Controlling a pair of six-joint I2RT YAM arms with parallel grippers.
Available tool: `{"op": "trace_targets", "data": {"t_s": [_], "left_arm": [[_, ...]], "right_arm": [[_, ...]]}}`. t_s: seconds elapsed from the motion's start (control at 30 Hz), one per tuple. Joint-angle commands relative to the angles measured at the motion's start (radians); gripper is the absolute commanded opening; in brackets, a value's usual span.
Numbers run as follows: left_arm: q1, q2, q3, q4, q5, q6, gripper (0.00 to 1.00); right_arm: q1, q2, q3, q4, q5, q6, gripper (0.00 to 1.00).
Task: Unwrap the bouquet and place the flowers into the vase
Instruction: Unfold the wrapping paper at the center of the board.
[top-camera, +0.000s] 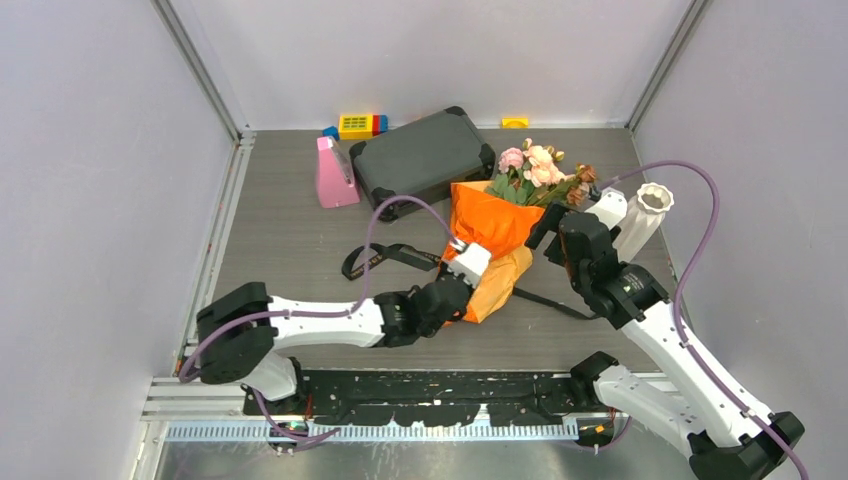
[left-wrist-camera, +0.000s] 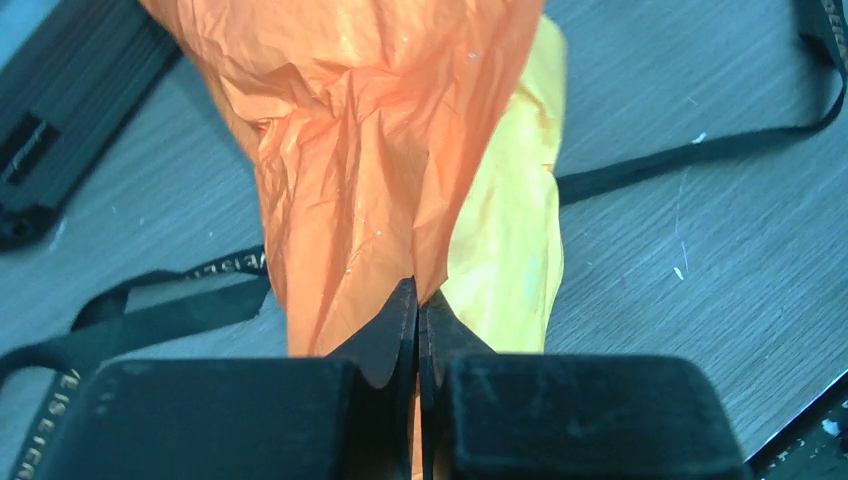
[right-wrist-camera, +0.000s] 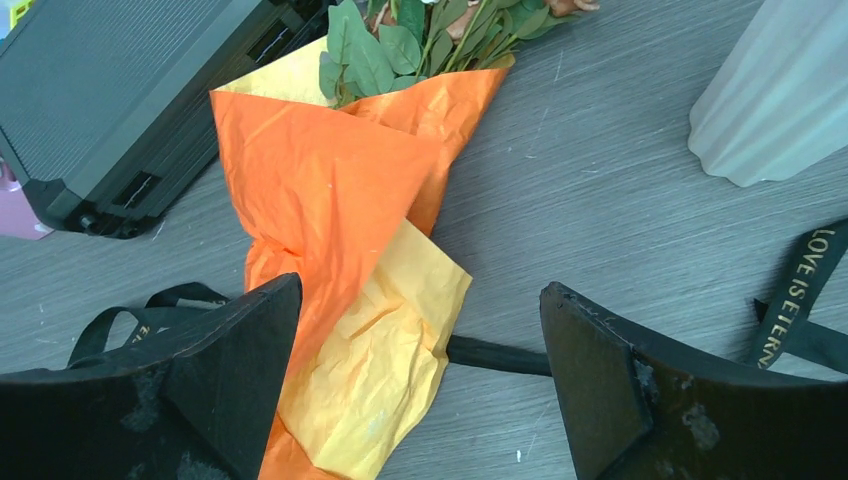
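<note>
- Where the crinkled orange paper bouquet (left-wrist-camera: 350, 180) narrows, the left end effector (left-wrist-camera: 418, 300) is clamped tight on a fold of it.
- The right end effector (right-wrist-camera: 420, 290) gapes wide above the cone, empty.
- Farther off, its pink roses (top-camera: 535, 168) lie near the white wavy-rimmed vase (top-camera: 645, 212) on the grey tabletop (top-camera: 300, 230).

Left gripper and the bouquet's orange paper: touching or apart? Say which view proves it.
Touching. The left wrist view shows the left gripper closed, its tips pinching a fold of the orange paper.
</note>
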Motion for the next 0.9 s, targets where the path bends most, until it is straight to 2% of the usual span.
{"op": "trace_targets", "data": {"t_s": [0.0,0.37,0.5,0.87], "left_arm": [[0.088,-0.103,-0.073,-0.054,0.107,-0.286,0.0],[0.249,-0.224,-0.265,-0.032,0.21,-0.589,0.0],[0.28,-0.251,-0.311,-0.039,0.179,-0.644,0.05],[0.38,-0.481,-0.403,-0.162,0.107,-0.626,0.38]], "right_arm": [[-0.005,-0.027,-0.026,0.077,-0.024,0.013,0.94],[-0.006,0.001,-0.141,0.164,-0.188,0.085,0.94],[-0.005,0.02,-0.188,0.216,-0.248,0.105,0.94],[-0.004,0.117,-0.255,0.278,-0.26,0.109,0.93]]}}
